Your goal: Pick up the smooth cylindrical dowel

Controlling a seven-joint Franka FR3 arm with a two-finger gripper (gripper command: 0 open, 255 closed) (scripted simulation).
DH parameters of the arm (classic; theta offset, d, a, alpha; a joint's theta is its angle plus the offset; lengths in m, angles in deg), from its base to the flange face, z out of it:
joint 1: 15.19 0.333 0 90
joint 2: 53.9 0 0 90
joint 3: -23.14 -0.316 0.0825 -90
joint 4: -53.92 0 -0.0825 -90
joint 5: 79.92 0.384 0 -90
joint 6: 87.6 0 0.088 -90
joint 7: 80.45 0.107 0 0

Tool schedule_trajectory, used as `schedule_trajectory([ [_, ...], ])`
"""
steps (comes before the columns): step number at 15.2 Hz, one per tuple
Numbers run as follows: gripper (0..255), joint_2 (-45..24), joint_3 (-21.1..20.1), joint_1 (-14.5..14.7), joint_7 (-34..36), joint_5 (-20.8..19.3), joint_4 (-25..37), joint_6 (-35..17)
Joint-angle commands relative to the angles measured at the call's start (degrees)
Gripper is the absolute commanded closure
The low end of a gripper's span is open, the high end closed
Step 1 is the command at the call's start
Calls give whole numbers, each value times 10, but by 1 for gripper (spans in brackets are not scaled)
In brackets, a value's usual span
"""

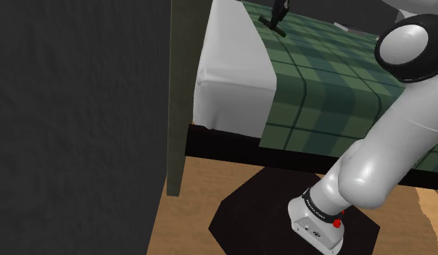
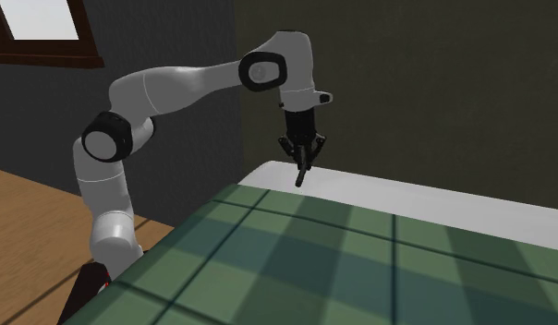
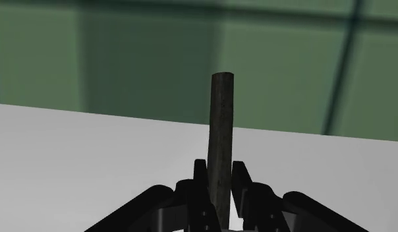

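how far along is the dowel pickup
Done: the gripper is shut on the dark dowel, clasped between both fingers. In hand: it hangs over the bed's white sheet, seemingly off it. Left: perhaps lifting a little higher to be clear.

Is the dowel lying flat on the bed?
No, the dark dowel is clasped between the fingers of the tool, its free end pointing toward the bed.

Green plaid blanket [image 2: 360, 268], white sheet [image 2: 434, 198], dark, perhaps grey-brown dowel [image 3: 221, 125], black hand [image 2: 303, 159].
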Motion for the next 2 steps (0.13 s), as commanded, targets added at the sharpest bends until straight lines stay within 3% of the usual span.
schedule_trajectory([
  [1, 255, -6, 1, -2, -2, 3, 17, 11],
  [2, 255, -6, 1, -2, -2, 3, 16, 11],
])
